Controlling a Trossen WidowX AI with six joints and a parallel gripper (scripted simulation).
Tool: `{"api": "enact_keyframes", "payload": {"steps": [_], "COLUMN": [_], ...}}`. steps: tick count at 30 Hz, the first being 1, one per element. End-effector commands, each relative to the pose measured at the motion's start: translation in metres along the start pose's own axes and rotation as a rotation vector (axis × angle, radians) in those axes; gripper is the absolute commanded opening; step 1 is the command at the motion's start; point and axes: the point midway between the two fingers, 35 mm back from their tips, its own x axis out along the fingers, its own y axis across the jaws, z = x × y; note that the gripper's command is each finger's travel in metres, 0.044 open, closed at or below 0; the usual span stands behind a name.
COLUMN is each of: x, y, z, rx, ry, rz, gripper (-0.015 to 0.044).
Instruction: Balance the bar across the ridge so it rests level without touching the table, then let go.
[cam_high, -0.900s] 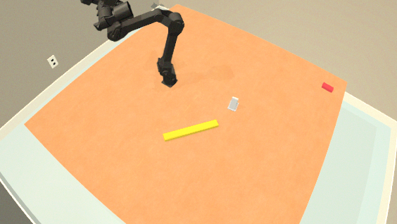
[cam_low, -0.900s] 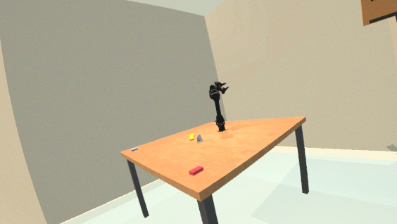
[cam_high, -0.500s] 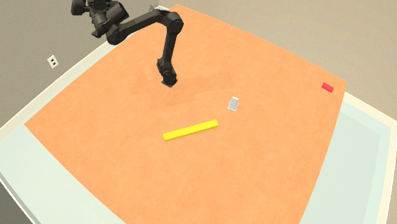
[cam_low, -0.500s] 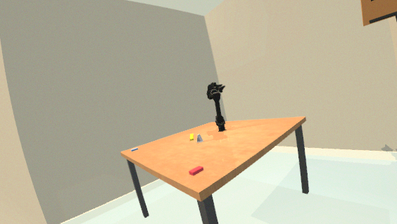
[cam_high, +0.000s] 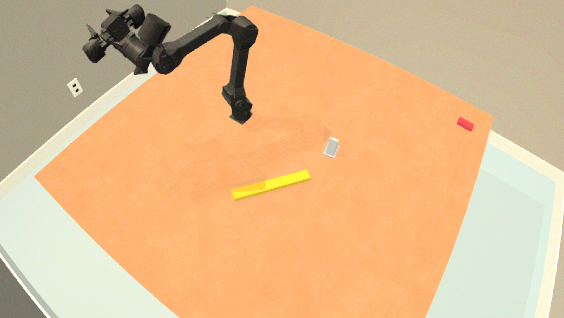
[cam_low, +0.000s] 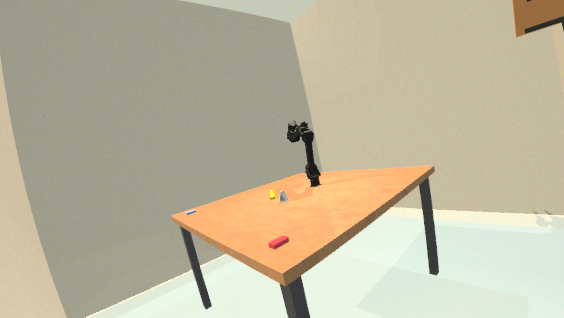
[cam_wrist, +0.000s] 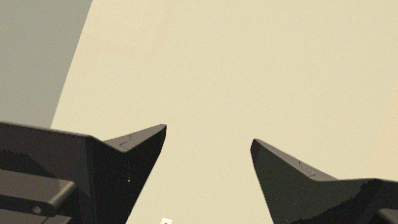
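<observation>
The long yellow bar (cam_high: 285, 181) (cam_low: 272, 194) lies flat on the orange table (cam_high: 300, 250) (cam_low: 240, 220). A shadow covers part of its left end in the top view. The small grey-white ridge (cam_high: 332, 147) (cam_low: 283, 196) stands on the table beyond the bar's right end, apart from it, with nothing on it. My gripper (cam_high: 98, 19) (cam_wrist: 209, 137) is open and empty, raised high and far from both bar and ridge. The wrist view shows only wall between the separated fingertips.
A red block (cam_high: 465, 124) (cam_low: 278, 242) lies near a table corner, far from the bar. A small blue piece (cam_low: 191, 212) lies near another table edge in the exterior view. The arm's base stands on the table behind the bar and ridge.
</observation>
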Motion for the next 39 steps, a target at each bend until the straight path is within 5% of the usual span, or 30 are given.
{"api": "enact_keyframes", "payload": {"steps": [1, 18, 39], "x": [-0.014, -0.118, -0.308], "y": [0.033, 0.142, 0.203], "z": [0.002, -0.002, -0.041], "rx": [-0.112, -0.488, -0.972], "ry": [-0.022, -0.161, -0.508], "rz": [0.125, 0.645, 1.305], "gripper": [0.0315, 0.0315, 0.0315]}}
